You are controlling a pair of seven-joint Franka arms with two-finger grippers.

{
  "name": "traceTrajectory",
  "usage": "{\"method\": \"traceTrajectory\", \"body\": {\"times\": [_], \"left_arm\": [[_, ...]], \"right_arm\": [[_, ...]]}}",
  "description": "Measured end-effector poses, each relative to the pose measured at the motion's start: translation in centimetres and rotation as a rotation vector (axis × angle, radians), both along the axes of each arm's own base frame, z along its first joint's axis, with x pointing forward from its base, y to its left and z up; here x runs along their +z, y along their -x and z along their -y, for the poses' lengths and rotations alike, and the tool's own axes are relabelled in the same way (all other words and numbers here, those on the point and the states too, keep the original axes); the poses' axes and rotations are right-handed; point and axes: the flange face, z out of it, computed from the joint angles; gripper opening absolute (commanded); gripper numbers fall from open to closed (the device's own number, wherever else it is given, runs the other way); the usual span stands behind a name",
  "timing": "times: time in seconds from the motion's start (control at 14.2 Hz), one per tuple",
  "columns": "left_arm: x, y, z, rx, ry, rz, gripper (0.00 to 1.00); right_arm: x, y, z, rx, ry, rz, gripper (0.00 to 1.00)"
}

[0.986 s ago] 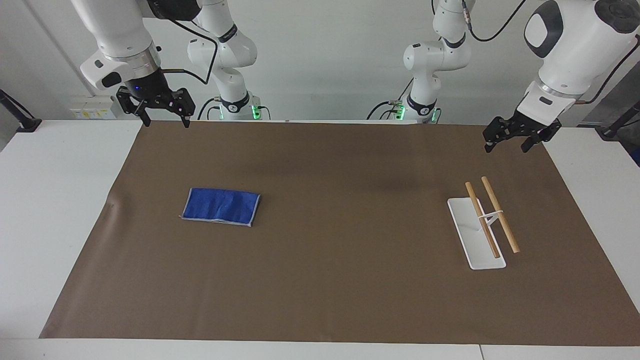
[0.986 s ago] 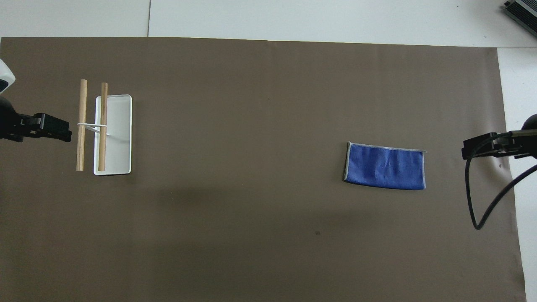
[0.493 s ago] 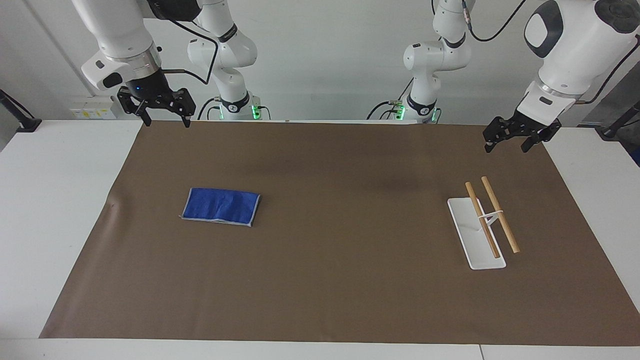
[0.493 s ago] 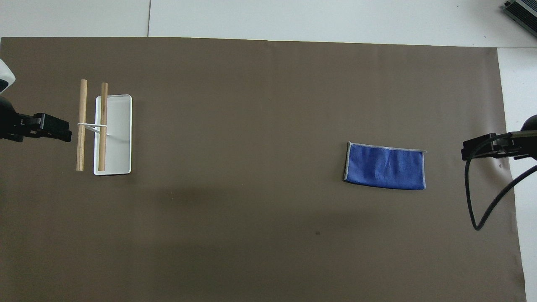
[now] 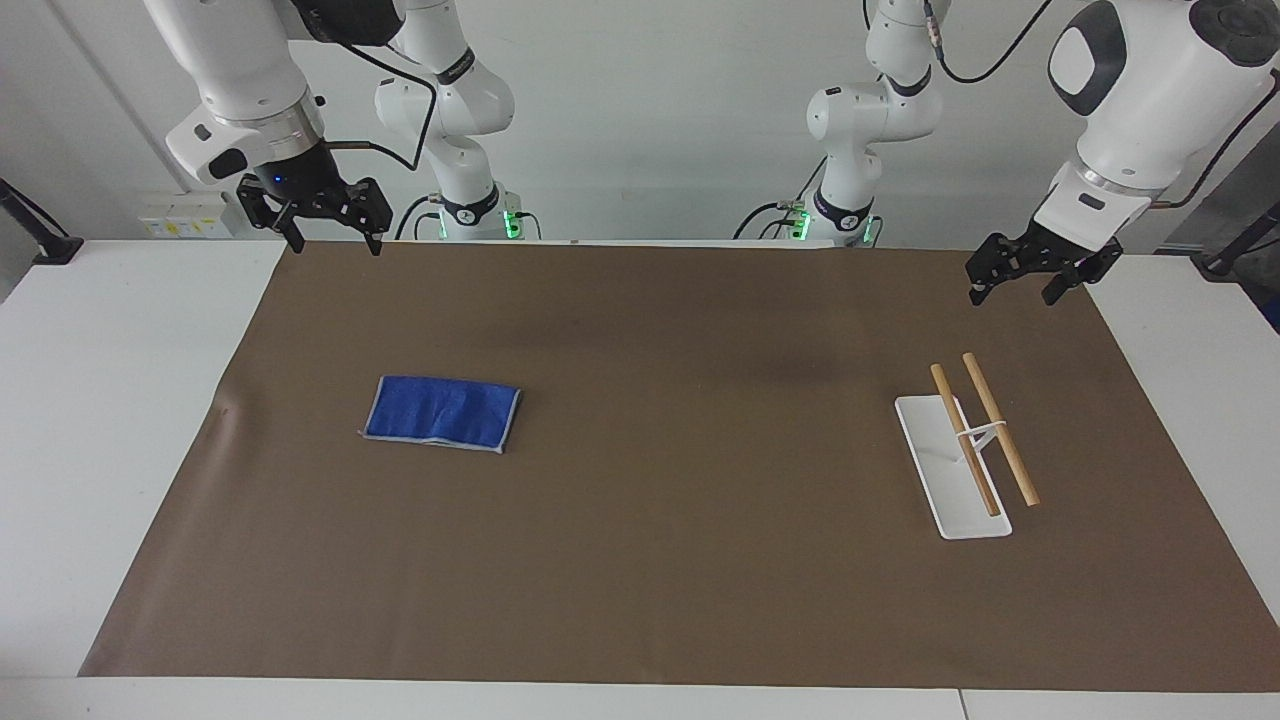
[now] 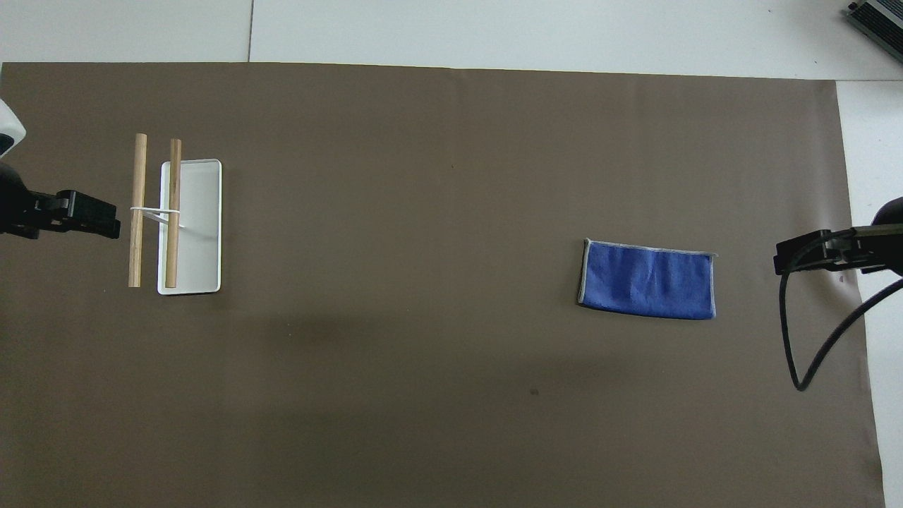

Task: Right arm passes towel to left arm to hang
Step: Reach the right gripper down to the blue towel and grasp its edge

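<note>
**Q:** Reading the facing view from its left edge across, what has changed in the last second?

**A:** Very little. The right gripper (image 5: 329,233) has dipped slightly and drifted a touch toward the table's middle; its fingers stand apart and hold nothing. It hangs over the brown mat's (image 5: 640,560) edge at the right arm's end. The towel (image 5: 442,413) has not moved: it lies flat on the mat, well apart from that gripper. By this reading the pickup has hardly begun and the handover is yet to come.

**Q:** And further across?

**A:** The rack (image 5: 950,465) is unchanged: a white tray-like base carrying two wooden rails (image 5: 998,427) on a thin white support. Nothing hangs on the rails and nothing lies in the base. The left gripper (image 5: 1017,283) waits above the mat near the rack, at the left arm's end, fingers apart and empty.

**Q:** Any other containers?

**A:** None visible in either view.
</note>
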Motion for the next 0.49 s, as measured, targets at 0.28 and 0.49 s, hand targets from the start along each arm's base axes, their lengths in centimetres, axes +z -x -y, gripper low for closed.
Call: {"method": "traceTrajectory", "body": {"times": [0.28,0.49], "left_arm": [[0.0,0.0,0.0,0.0,0.0,0.0,1.0],[0.0,0.0,0.0,0.0,0.0,0.0,1.0]], "right_arm": [[-0.56,0.28,0.28,-0.004,-0.001,-0.003,1.0],[-0.94,0.51,0.38,-0.006,-0.001,-0.006,1.0]]}}
